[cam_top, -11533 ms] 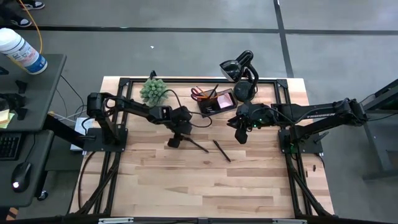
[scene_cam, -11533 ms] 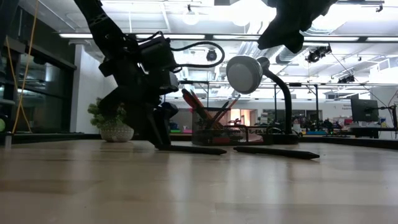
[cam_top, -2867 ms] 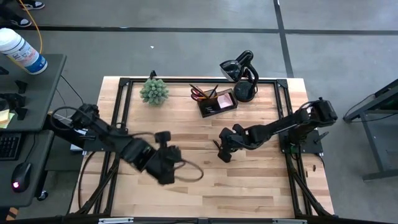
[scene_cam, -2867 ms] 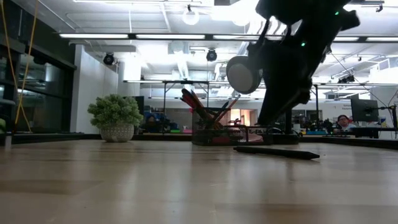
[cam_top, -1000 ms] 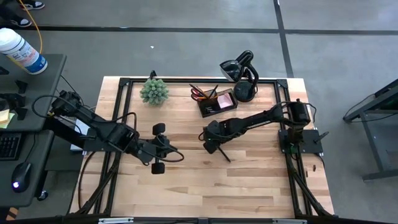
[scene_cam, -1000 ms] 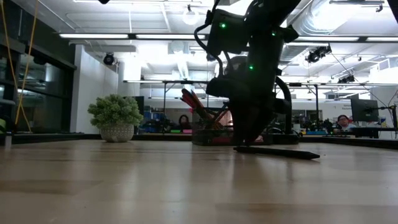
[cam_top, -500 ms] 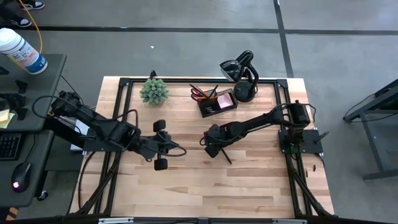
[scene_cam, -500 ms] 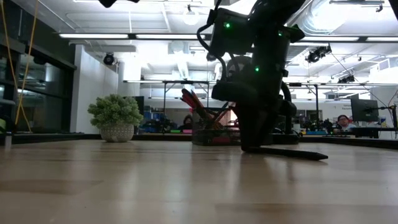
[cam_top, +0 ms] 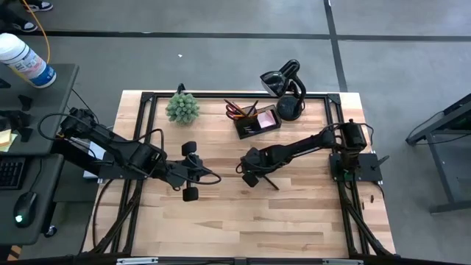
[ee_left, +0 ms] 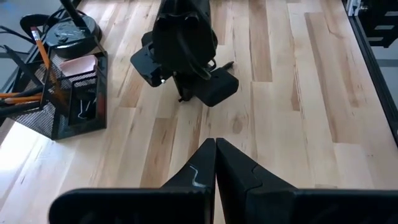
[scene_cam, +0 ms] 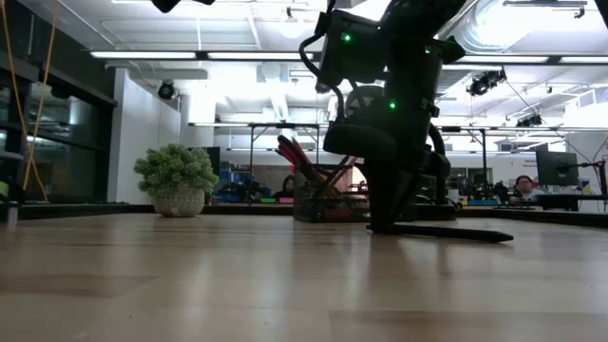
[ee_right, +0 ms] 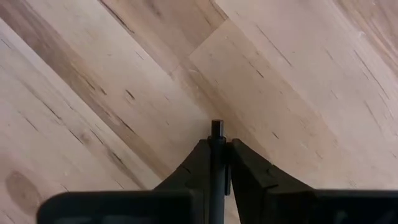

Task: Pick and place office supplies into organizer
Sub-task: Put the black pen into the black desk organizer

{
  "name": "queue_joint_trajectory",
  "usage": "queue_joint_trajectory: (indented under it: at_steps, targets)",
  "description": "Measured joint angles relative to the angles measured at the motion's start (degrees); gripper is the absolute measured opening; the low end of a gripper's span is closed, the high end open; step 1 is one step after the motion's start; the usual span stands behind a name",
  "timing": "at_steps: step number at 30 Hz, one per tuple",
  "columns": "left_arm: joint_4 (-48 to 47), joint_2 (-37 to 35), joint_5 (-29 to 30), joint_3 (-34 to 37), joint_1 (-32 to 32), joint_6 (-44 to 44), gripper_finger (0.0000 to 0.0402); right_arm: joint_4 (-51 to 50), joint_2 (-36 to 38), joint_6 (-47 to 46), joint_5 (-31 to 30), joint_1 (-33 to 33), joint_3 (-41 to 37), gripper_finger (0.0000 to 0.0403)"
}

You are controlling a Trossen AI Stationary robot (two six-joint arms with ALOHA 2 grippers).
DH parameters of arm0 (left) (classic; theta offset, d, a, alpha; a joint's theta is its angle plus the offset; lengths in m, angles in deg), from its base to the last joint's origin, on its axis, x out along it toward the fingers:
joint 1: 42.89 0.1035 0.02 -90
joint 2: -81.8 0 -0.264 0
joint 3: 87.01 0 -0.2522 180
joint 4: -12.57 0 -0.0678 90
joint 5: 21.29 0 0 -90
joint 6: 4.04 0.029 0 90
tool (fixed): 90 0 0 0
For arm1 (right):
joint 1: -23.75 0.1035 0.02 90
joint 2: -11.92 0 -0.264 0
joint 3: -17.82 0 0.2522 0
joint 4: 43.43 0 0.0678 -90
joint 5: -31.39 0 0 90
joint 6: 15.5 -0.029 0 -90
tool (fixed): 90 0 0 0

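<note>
- Black pen (ee_right: 216, 163) lies on the table (cam_top: 294, 213) mid-board, your right gripper (cam_top: 250, 177) clamped on one end
- Left gripper (ee_left: 215, 163) hangs nearby, fingers together, empty

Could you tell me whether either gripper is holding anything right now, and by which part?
The right gripper is closed on the black pen near one end, its tip poking past the fingers. The left gripper is shut and empty.
</note>
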Motion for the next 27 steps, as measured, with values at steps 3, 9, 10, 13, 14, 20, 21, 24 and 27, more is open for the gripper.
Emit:
queue_joint_trajectory:
  at_steps: [3,9,10,13,14,20,21,24,27]
  targets:
    - [-0.02,0.00,0.00,0.00,-0.02,0.43,0.0001,-0.86,-0.18,0.07,0.16,0.19,0.76,0.0049]
    - [-0.41,0.00,-0.01,0.00,-0.02,1.28,0.0001,-5.82,-0.67,3.81,-0.13,0.27,5.55,0.0045]
    - [-0.45,0.02,-0.02,0.00,0.00,1.34,0.0000,-6.46,-0.80,4.65,0.09,0.30,6.51,0.0042]
    - [-0.54,0.02,-0.02,0.00,-0.02,1.38,0.0001,-6.83,-0.74,6.55,0.64,0.46,8.91,0.0031]
    - [-0.65,0.02,-0.02,0.00,-0.02,1.38,0.0001,-7.12,-0.74,6.87,0.62,0.48,9.50,0.0030]
    - [-2.27,0.02,-0.02,0.00,-0.02,1.38,0.0001,-10.09,-0.72,8.36,-0.14,0.31,12.56,0.0026]
    - [-2.41,0.02,-0.02,0.00,-0.02,1.38,0.0001,-11.07,-0.72,8.83,-0.19,0.33,13.13,0.0026]
    - [-2.45,0.02,-0.02,0.00,-0.02,1.40,0.0000,-14.26,-0.67,10.11,-1.78,0.37,15.23,0.0026]
    - [-2.61,0.02,-0.02,0.00,-0.01,1.86,0.0001,-18.16,-0.64,12.43,-5.67,0.09,18.61,0.0026]
